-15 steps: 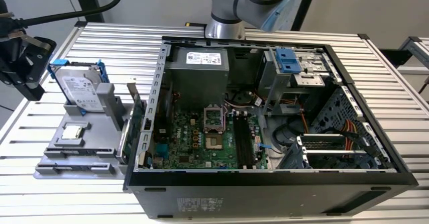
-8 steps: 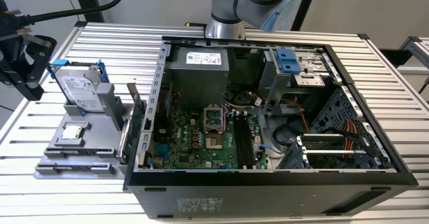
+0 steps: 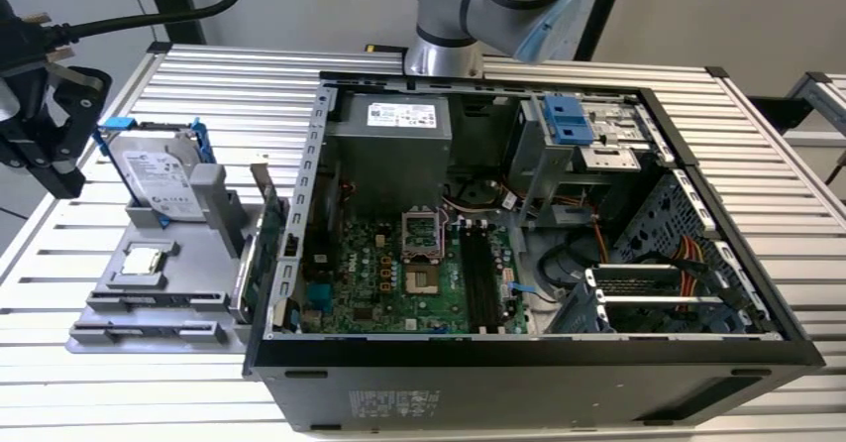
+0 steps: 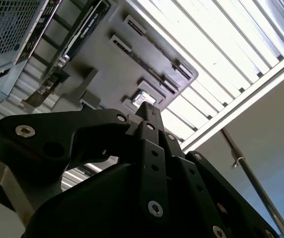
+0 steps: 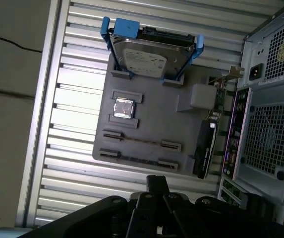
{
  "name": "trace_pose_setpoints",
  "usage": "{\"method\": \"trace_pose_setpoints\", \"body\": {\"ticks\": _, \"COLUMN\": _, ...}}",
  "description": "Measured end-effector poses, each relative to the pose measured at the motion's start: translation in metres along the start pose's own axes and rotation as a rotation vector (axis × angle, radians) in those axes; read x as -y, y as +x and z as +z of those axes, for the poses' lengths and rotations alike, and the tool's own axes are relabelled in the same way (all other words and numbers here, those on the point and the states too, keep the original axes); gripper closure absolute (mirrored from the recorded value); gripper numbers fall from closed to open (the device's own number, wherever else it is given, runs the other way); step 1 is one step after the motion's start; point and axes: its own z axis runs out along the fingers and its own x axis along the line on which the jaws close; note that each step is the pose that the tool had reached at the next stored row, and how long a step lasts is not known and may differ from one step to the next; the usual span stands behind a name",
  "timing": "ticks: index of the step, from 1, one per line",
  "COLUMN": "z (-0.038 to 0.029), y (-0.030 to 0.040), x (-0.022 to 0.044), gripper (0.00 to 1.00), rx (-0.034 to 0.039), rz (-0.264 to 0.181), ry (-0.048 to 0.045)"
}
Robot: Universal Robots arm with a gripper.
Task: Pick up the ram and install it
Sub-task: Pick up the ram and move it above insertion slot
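My black gripper (image 3: 55, 169) hangs at the exterior view's far left, above the table edge and beside the grey parts tray (image 3: 185, 264). In both wrist views its fingers (image 4: 146, 110) meet at the tip with nothing between them, so the gripper (image 5: 156, 181) is shut and empty. It is just off the tray's (image 5: 146, 114) edge, by the clip pairs. Thin strips (image 5: 139, 141) run edge-on between those clips. I cannot tell whether either is the ram. The open computer case (image 3: 529, 214) shows its green motherboard (image 3: 410, 274).
On the tray stand a silver hard drive in a blue frame (image 3: 161, 169), a small square chip (image 3: 143, 261) and a green expansion card (image 3: 271, 229) against the case. The arm's base (image 3: 457, 26) rises behind the case. A black cable (image 3: 146, 11) trails above the gripper.
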Motion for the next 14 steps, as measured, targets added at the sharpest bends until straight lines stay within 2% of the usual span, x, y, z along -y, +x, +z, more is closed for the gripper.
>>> {"method": "trace_pose_setpoints", "body": {"ticks": 10, "z": 0.0, "y": 0.0, "x": 0.0, "gripper": 1.0, "rx": -0.0003, "rz": -0.005, "ry": 0.0}}
{"method": "trace_pose_setpoints", "body": {"ticks": 14, "z": 0.0, "y": 0.0, "x": 0.0, "gripper": 1.0, "rx": -0.0009, "rz": -0.019, "ry": -0.0003}}
